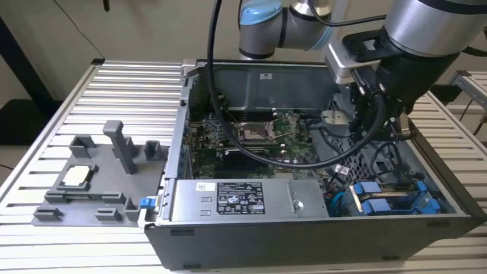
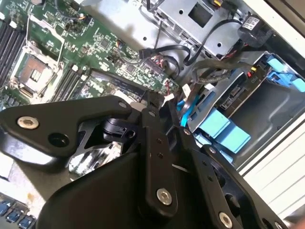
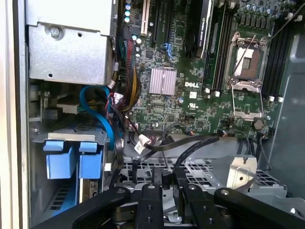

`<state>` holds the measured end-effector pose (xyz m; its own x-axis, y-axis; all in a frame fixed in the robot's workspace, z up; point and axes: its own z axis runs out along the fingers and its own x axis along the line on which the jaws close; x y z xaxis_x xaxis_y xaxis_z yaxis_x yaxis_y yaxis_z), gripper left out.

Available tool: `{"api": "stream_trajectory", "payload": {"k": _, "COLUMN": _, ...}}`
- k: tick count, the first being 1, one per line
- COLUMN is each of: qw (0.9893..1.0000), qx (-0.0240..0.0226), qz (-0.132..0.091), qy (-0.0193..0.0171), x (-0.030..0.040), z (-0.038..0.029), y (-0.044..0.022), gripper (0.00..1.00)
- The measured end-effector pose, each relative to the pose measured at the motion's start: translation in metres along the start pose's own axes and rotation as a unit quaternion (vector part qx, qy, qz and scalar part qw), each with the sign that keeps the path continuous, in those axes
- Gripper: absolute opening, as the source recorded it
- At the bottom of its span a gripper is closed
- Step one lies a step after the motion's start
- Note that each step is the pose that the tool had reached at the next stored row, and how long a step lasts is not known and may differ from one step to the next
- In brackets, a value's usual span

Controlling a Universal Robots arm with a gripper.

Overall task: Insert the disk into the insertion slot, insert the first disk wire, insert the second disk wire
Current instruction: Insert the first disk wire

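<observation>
One disk [image 1: 378, 198] sits lower right inside the computer case [image 1: 304, 242]; whether the gripper [image 3: 167, 188] is closed, I cannot tell.

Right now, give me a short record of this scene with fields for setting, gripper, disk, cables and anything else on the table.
setting: open computer case on a slatted metal table
gripper: above loose black cables, near the disk
disk: blue carrier sitting in the insertion slot, at the exterior view's right
cables: blue cable curving beside the disk
table: grey fixture tray at the exterior view's left, outside the case
</observation>
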<state>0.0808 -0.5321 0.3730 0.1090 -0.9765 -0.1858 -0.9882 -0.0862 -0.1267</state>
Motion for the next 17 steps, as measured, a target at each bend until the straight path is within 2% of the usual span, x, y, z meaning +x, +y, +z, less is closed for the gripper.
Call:
{"api": "stream_trajectory", "payload": {"k": 7, "qw": 0.9995, "qx": -0.0066, "qz": -0.03, "qy": -0.0018, "x": 0.0005, "z": 0.0019, "y": 0.0003, "gripper": 0.25}}
{"api": "stream_trajectory", "payload": {"k": 11, "qw": 0.9995, "qx": -0.0072, "qz": -0.032, "qy": -0.0018, "x": 0.0005, "z": 0.002, "y": 0.0003, "gripper": 0.22}}
{"api": "stream_trajectory", "payload": {"k": 12, "qw": 0.9995, "qx": -0.0074, "qz": -0.032, "qy": -0.0015, "x": 0.0005, "z": 0.0022, "y": 0.0003, "gripper": 0.16}}
{"api": "stream_trajectory", "payload": {"k": 16, "qw": 0.9994, "qx": -0.0084, "qz": -0.032, "qy": 0.0007, "x": 0.001, "z": 0.0018, "y": 0.0003, "gripper": 0.14}}
{"api": "stream_trajectory", "payload": {"k": 17, "qw": 0.9994, "qx": -0.0084, "qz": -0.032, "qy": 0.0007, "x": 0.001, "z": 0.0018, "y": 0.0003, "gripper": 0.11}}
